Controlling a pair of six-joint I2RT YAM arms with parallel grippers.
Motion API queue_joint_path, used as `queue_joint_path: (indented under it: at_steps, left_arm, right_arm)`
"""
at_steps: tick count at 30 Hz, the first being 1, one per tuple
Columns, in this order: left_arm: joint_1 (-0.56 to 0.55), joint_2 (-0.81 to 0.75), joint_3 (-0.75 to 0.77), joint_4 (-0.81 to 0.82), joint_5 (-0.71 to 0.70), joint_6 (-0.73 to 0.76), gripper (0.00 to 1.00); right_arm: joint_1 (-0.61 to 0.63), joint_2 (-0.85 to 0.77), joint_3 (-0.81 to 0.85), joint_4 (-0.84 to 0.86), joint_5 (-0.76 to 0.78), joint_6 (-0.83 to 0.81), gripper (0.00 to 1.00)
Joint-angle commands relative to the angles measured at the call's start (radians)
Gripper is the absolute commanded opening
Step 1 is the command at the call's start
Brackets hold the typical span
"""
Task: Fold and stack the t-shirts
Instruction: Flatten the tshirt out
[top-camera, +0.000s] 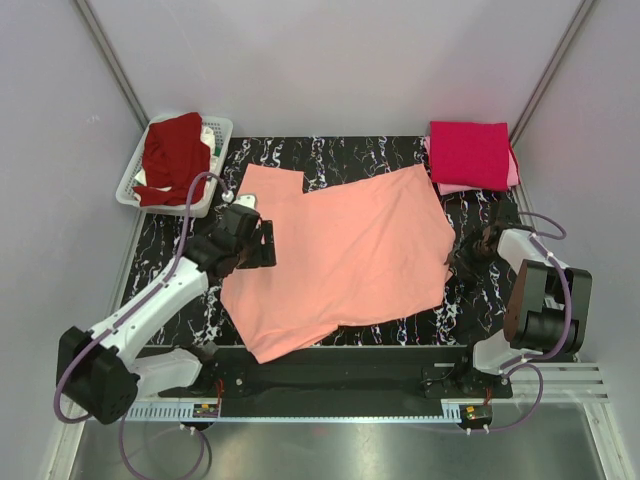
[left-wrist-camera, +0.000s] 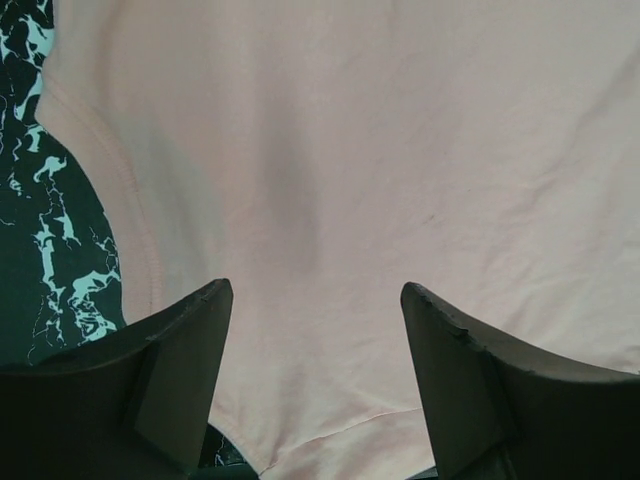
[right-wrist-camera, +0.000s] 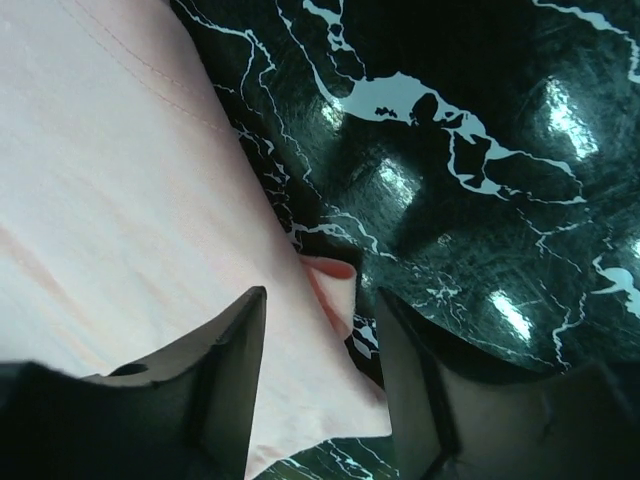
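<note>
Worryingly, left fingers (left-wrist-camera: 170, 370) and right fingers (right-wrist-camera: 210, 380) are gaping open, and the salmon tee (top-camera: 350, 250), barely reaching between the right pair, is risking slipping out.

salmon tee (top-camera: 345, 255) lies spread between left pincer (top-camera: 265, 243) and right pincer (top-camera: 460, 258).

Left gripper (top-camera: 266, 244): jaws stood apart, only flat salmon shirt (left-wrist-camera: 350, 150) under and ahead of them, so there was an open run forward across the cloth. Behind it, on the flank toward the back wall, the white basket (top-camera: 218, 130) stood near, with the maroon shirt (top-camera: 168, 150) heaped over its rim.

Right gripper (right-wrist-camera: 320, 310): jaws stood apart over the salmon shirt's edge, with bare marble table (right-wrist-camera: 480, 200) free beside the outer finger. On its back-wall flank the folded crimson shirt (top-camera: 470, 152), lying on the light pink shirt (top-camera: 450, 187), filled the corner. The side wall (top-camera: 605, 180) stood close behind that arm.
</note>
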Motion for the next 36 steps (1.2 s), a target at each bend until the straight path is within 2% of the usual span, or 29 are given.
queue_joint_path:
  at_steps: [1,6,16,24,36]
  left_arm:
    - [0.003,-0.077,-0.045,0.039,-0.004,-0.033,0.74]
    - [0.003,-0.134,-0.106,0.029,0.007,-0.056,0.74]
    - [0.003,-0.17,-0.117,0.012,0.01,-0.073,0.73]
    - [0.003,-0.206,-0.158,0.015,0.024,-0.096,0.73]
    - [0.003,-0.183,-0.166,0.027,0.016,-0.101,0.72]
  right_arm:
    - [-0.005,-0.006,-0.027,0.073,-0.037,0.027,0.54]
    - [-0.005,-0.037,-0.053,0.067,0.012,0.031,0.51]
    - [-0.043,-0.04,-0.093,0.095,0.061,0.034,0.42]
    - [-0.051,-0.026,-0.105,0.138,0.001,0.039,0.4]
    - [-0.052,-0.039,-0.166,0.19,-0.066,0.041,0.39]
